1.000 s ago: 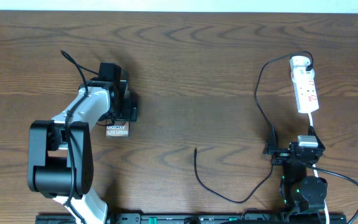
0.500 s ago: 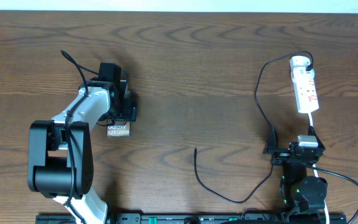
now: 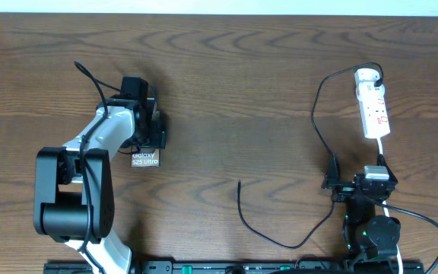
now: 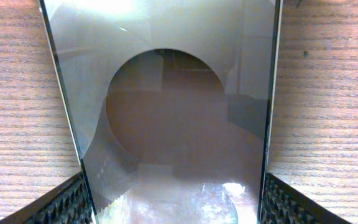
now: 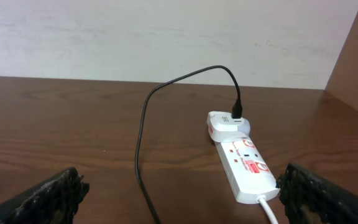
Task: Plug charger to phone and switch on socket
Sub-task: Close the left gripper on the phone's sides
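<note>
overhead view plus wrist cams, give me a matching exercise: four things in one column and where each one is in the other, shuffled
Things
1. phone
2. power strip
3. charger's free tip
4. charger's plug

Places
a. lying loose in the middle, touching nothing else
b. between the fingers of the left gripper
c. pushed into the power strip's rounded end
d. far right side, lying flat, white cord trailing from it

Pairs: 1-b, 2-d, 3-a, 4-c
</note>
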